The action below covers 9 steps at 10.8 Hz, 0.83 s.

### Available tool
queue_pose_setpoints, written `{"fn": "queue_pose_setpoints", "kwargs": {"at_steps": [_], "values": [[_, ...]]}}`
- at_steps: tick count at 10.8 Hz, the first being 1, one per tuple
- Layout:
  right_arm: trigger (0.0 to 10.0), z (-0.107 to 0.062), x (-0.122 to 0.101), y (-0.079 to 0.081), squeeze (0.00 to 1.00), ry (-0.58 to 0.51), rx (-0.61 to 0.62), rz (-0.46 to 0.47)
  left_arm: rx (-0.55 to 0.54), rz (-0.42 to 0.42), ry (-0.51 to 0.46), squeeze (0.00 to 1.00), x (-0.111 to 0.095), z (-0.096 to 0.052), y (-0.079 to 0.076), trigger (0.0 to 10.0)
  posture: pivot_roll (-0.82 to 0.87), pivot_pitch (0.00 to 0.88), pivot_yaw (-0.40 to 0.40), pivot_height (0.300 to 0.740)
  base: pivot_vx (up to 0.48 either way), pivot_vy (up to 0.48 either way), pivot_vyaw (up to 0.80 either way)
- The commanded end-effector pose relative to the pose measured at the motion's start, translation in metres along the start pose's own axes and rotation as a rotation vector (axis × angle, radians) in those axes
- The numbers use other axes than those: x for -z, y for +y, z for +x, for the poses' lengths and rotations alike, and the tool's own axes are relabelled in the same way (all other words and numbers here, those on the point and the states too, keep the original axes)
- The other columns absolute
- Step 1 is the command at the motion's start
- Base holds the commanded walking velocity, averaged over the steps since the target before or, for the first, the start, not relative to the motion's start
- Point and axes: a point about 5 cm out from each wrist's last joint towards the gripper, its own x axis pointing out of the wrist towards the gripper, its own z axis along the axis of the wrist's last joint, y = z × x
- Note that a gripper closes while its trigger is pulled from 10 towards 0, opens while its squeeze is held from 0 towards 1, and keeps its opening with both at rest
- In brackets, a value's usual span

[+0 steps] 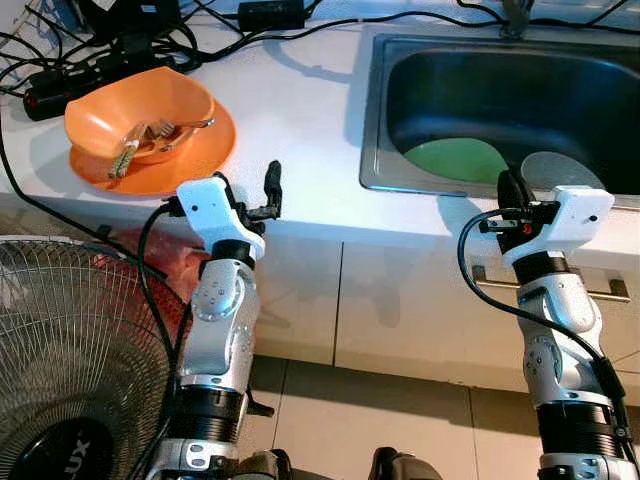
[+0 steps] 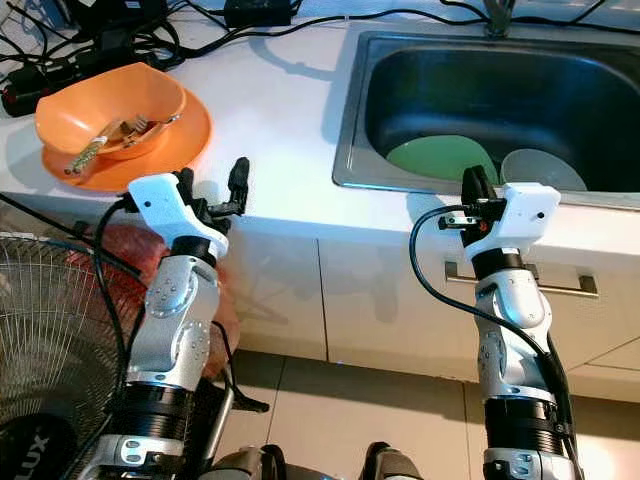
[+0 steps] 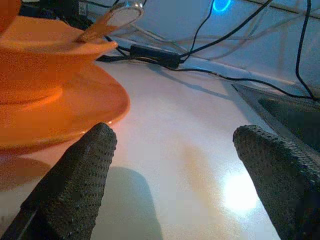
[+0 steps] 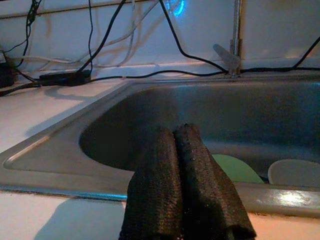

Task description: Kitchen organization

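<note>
Orange bowl is seen nested on an orange plate at the left of the white tabletop, with a fork and other cutlery laid inside. The stack is judged to be gathered for carrying to the sink. A green plate and a grey plate lie on the sink floor.

Left end effector is held at the tabletop edge just beside the orange plate, fingers spread wide, nothing gripped; a reach for the stack is judged likely. Right end effector is parked at the sink's front rim, fingers pressed together, empty.

Left wrist view gives the fingertip close to the plate rim. Right wrist view gives the tap and cables along the wall. A fan stands below.
</note>
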Motion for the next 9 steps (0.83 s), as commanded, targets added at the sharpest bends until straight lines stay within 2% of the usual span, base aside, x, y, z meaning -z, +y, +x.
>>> {"fn": "queue_pose_setpoints", "kwargs": {"at_steps": [1, 2, 3, 4, 5, 7, 9], "values": [[10.0, -0.006, 0.019, -0.002, 0.0, 0.1, 0.014, 0.021, 0.004, -0.029, -0.008, 1.0, -0.004, 0.0, -0.002, 10.0, 0.02, 0.164, 0.061, 0.74, 0.0, 0.0, 0.0], [10.0, -0.006, 0.019, -0.003, 0.0, 0.102, 0.016, 0.02, -0.006, -0.109, 0.007, 1.0, -0.005, 0.001, -0.008, 10.0, 0.02, 0.17, 0.058, 0.74, 0.0, 0.0, 0.0], [10.0, -0.006, 0.02, -0.003, 0.0, 0.104, 0.014, 0.02, -0.012, -0.207, 0.011, 0.0, -0.007, 0.001, -0.016, 10.0, 0.02, 0.173, 0.056, 0.74, 0.0, 0.0, 0.0], [10.0, -0.005, 0.019, -0.003, 0.0, 0.103, 0.013, 0.02, -0.046, -0.308, 0.003, 0.0, -0.013, 0.002, -0.022, 10.0, 0.02, 0.175, 0.053, 0.74, 0.0, 0.0, 0.0], [10.0, -0.005, 0.019, -0.003, 0.0, 0.102, 0.011, 0.019, -0.062, -0.322, -0.007, 0.0, -0.016, 0.002, -0.023, 10.0, 0.02, 0.174, 0.051, 0.74, 0.0, 0.0, 0.0], [10.0, -0.005, 0.018, -0.005, 0.0, 0.101, 0.011, 0.015, -0.166, -0.375, -0.012, 0.0, -0.019, 0.002, -0.015, 10.0, 0.02, 0.175, 0.048, 0.74, 0.0, 0.0, 0.0], [10.0, -0.004, 0.017, -0.005, 0.0, 0.1, 0.007, 0.013, -0.268, -0.432, -0.019, 0.0, -0.022, 0.002, 0.0, 10.0, 0.02, 0.177, 0.044, 0.74, 0.0, 0.0, 0.0]]}}
